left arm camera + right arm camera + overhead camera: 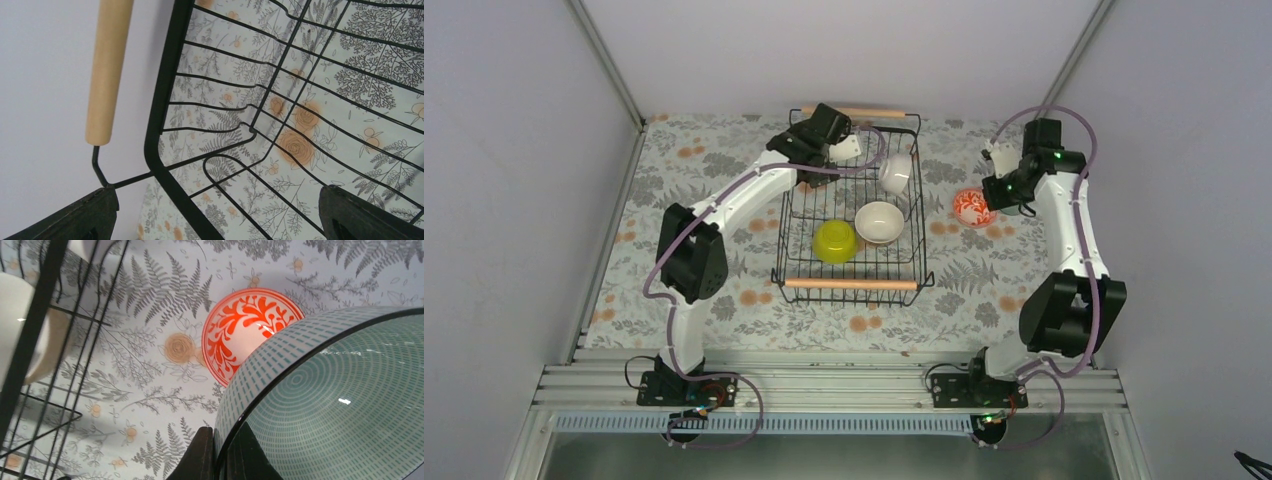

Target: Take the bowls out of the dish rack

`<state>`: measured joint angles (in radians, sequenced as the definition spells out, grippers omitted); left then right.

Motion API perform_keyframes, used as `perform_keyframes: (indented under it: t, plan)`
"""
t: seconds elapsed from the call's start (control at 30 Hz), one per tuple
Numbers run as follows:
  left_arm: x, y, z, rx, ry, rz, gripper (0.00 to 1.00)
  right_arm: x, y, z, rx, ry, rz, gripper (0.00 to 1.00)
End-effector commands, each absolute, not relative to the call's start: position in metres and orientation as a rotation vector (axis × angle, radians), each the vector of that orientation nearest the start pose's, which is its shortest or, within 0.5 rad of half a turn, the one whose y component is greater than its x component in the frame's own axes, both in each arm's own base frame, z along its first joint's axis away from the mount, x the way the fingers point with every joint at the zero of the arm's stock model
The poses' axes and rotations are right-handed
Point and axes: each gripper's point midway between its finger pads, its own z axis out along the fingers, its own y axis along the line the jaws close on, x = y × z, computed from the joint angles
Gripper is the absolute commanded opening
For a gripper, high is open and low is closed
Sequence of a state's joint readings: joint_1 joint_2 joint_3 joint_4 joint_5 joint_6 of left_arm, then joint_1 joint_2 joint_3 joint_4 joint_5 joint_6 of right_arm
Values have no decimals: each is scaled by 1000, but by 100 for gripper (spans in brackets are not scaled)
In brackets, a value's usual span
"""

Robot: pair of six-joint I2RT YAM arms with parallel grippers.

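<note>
— Left gripper [218, 195] first: what state is it in?

— Jaws spread wide, nothing between them. It hangs over the 11 o'clock corner of the dish rack [854, 268], with the far wooden handle [107, 70] just beside it and the black wire directly below the fingers.

— And the bowls in the rack, as seen from that gripper?

— In the top view the yellow-green bowl [835, 241] lies at about 6 o'clock, the white bowl [880, 222] at 5 o'clock, touching or nearly touching the yellow one. A second white bowl [897, 172] is tipped against the right wall at roughly 4 o'clock. All three are apart from the fingers.

— Right gripper [222, 455]?

— Clamped on the rim of a teal dashed-pattern bowl [340, 405], one finger inside and one outside. It is outside the rack, which lies at about 9 o'clock from it.

— Anything under it?

— A red-patterned bowl [972, 207] sits on the floral tablecloth [684, 180] at around 7 o'clock from the gripper, near the rack's right wall. From the wrist view, the held bowl overlaps the red one's edge; I cannot tell whether they touch.
</note>
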<state>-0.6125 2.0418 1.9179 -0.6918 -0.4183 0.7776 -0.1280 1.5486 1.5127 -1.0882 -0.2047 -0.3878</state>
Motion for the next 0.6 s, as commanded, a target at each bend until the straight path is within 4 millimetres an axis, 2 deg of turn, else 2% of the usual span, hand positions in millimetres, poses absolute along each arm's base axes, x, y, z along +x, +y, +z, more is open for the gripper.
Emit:
perform_keyframes:
  t: [0.0, 0.23, 0.57]
  plan:
    - [490, -257, 220, 1324, 1922, 574, 100, 377, -27, 196, -441, 2624, 33, 4]
    - [486, -254, 212, 1333, 1927, 577, 100, 386, -32, 188, -437, 2642, 22, 4]
    - [479, -253, 200, 1346, 1930, 564, 100, 394, -32, 157, -496, 2733, -6, 4]
